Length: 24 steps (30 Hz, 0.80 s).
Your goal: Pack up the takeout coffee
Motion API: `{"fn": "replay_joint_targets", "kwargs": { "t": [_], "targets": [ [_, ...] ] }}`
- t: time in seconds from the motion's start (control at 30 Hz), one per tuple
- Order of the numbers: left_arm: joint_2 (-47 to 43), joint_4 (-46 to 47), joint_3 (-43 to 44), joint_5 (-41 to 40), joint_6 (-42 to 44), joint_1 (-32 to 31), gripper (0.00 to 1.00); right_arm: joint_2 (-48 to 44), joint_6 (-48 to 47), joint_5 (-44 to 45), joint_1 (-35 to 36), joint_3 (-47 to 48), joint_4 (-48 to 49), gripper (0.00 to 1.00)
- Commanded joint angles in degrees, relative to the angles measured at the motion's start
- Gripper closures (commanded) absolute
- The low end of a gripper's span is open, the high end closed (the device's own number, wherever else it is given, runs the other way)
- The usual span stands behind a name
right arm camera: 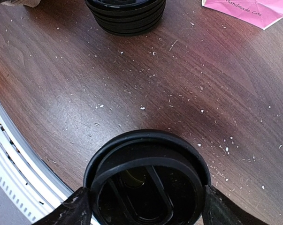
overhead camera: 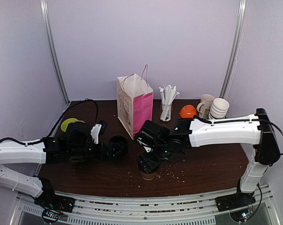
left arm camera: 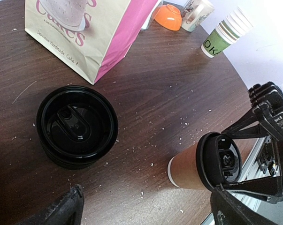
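Note:
The takeout coffee (overhead camera: 149, 174), a brown paper cup with a black dome lid, stands upright near the table's front edge. My right gripper (overhead camera: 151, 162) comes down over it from above, with one finger against each side of the lid (right arm camera: 146, 183). In the left wrist view the cup (left arm camera: 190, 168) shows at the right, with the right gripper (left arm camera: 268, 140) on its lid. My left gripper (left arm camera: 146, 213) is open and holds nothing. It hovers just left of a stack of black lids (left arm camera: 77, 126). The pink and cream paper bag (overhead camera: 134, 105) stands open behind.
A jar of white straws (overhead camera: 167, 103), an orange object (overhead camera: 188, 111), a beige mug (overhead camera: 206, 104) and stacked white paper cups (overhead camera: 219, 108) line the back right. A yellow-green disc (overhead camera: 68, 124) lies at the back left. The metal rail (overhead camera: 146, 201) runs along the front edge.

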Motion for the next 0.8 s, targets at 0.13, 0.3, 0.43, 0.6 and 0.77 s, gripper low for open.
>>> {"fn": "replay_joint_targets", "kwargs": {
  "t": [0.13, 0.3, 0.43, 0.6, 0.77],
  "targets": [
    [0.6, 1.9, -0.2, -0.1, 0.0, -0.1, 0.02, 0.7, -0.1, 1.1, 0.4, 0.4, -1.7, 0.24],
    [0.9, 1.9, 0.1, -0.3, 0.1, -0.1, 0.02, -0.7, 0.4, 2.6, 0.4, 0.0, -1.7, 0.26],
    [1.2, 1.8, 0.3, -0.6, 0.2, -0.1, 0.02, -2.4, 0.9, 4.4, 0.3, -0.2, -2.0, 0.27],
    [1.7, 1.8, 0.6, -0.8, 0.3, -0.2, 0.02, -5.4, 1.4, 5.8, -1.3, -2.3, -2.5, 0.28],
    [2.4, 2.1, 0.7, -0.6, 0.3, -0.1, 0.03, -11.0, 1.5, 6.3, -7.2, -7.5, -2.2, 0.28]
  ]
}}
